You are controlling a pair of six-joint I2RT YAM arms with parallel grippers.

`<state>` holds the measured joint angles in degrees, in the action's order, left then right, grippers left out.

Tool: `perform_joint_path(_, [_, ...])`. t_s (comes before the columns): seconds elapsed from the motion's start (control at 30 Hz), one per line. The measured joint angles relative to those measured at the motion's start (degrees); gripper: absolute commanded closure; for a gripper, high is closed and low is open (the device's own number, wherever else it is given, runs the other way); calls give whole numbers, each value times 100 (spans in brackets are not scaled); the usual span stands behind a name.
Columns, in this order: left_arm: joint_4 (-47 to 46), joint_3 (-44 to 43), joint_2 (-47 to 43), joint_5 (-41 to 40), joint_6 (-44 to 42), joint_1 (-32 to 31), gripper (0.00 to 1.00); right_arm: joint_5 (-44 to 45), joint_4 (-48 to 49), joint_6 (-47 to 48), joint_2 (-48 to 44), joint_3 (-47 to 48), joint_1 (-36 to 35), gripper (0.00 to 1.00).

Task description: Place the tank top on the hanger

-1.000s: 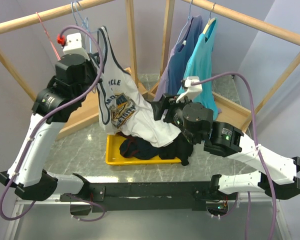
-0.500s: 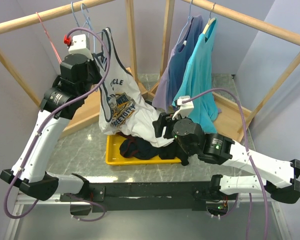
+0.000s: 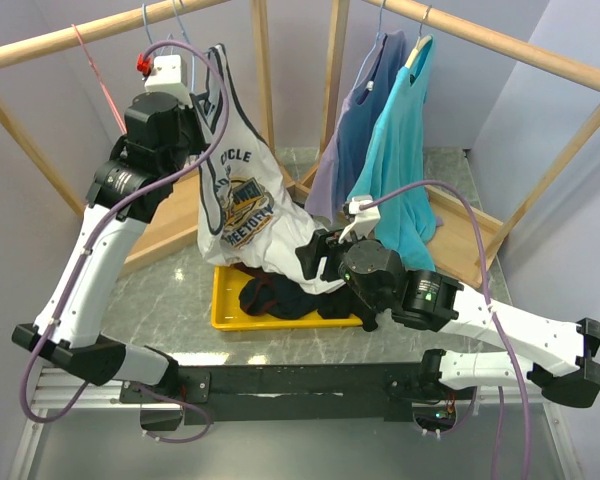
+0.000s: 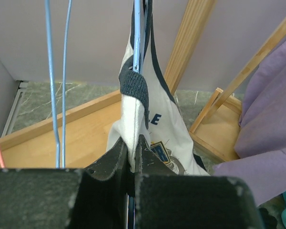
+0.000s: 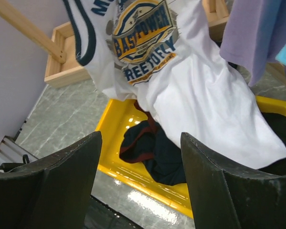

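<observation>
The white tank top (image 3: 242, 190) with navy trim hangs from my left gripper (image 3: 198, 118), high by the left rail. In the left wrist view the gripper (image 4: 132, 155) is shut on a fold of its white shoulder fabric (image 4: 133, 124). A light-blue hanger wire (image 4: 137, 38) runs down into the navy-trimmed strap just above the fingers. The shirt's hem drapes over the yellow tray. My right gripper (image 3: 310, 255) is open and empty (image 5: 140, 157), in front of the shirt and over the tray.
The yellow tray (image 3: 225, 310) holds a dark garment with red trim (image 5: 152, 148). A second light-blue hanger (image 4: 51, 71) and a pink-red hanger (image 3: 98, 75) hang on the left rail. A purple shirt (image 3: 360, 110) and a turquoise T-shirt (image 3: 400, 140) hang on the right rail.
My left arm has moved the tank top slightly sideways. My right gripper has moved down and to the left, toward the tray.
</observation>
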<state>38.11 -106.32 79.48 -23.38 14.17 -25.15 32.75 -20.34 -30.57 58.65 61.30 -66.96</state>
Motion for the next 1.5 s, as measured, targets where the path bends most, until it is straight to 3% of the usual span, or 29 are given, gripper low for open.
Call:
perform_joint_path(0.4, [-72, -739, 590, -46, -166, 103, 99, -221, 118, -4, 127, 0, 0, 25])
perform_joint_path(0.73, [-85, -678, 848, 81, -122, 350, 98, -238, 155, -28, 160, -48, 0, 25])
perform_joint_path(1.07, [-367, -61, 586, 358, 44, 358, 64, -243, 160, -109, 160, -175, 0, 25])
perform_joint_path(1.1, [-376, -15, 520, 385, 66, 361, 55, -243, 160, -114, 160, -175, 0, 25])
perform_joint_path(1.17, [-393, 24, 396, 433, 94, 369, 52, -243, 160, -114, 160, -175, 0, 25])
perform_joint_path(1.4, [-446, 24, -140, 741, 210, 369, 20, -245, 160, -114, 160, -177, 0, 25])
perform_joint_path(1.5, [-444, 24, -398, 927, 245, 369, 18, -245, 160, -116, 160, -177, 0, 25])
